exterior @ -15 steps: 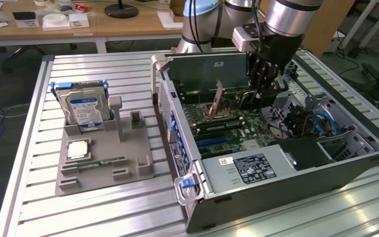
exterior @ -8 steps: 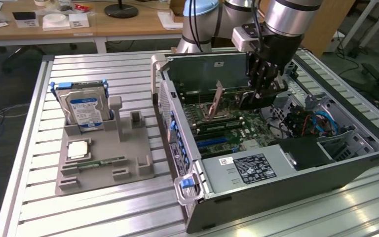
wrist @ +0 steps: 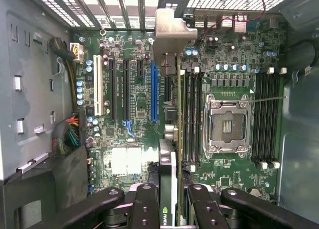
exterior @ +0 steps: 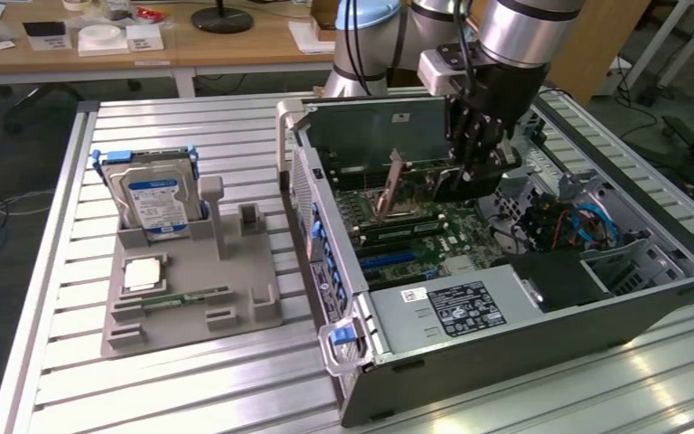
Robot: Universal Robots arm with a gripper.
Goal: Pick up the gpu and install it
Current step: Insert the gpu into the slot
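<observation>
My gripper [exterior: 473, 174] reaches down into the open computer case [exterior: 528, 312] and is shut on the gpu [exterior: 423, 185]. In the wrist view the gpu [wrist: 169, 159] shows edge-on between the black fingers [wrist: 144, 206], with its silver end bracket [wrist: 169, 32] toward the case's slotted rear wall. The card hangs above the motherboard [wrist: 134, 159], over the strip between the blue expansion slot [wrist: 154, 89] and the black memory slots [wrist: 192, 114]. It looks clear of the board.
An open processor socket [wrist: 227, 124] lies beside the memory slots. A power supply [exterior: 455, 307] and a bundle of cables [exterior: 576, 226] fill the case's near and right parts. Outside it, a grey fixture [exterior: 245, 271] holds a hard drive [exterior: 154, 203], a processor chip [exterior: 145, 271] and a memory stick [exterior: 184, 297].
</observation>
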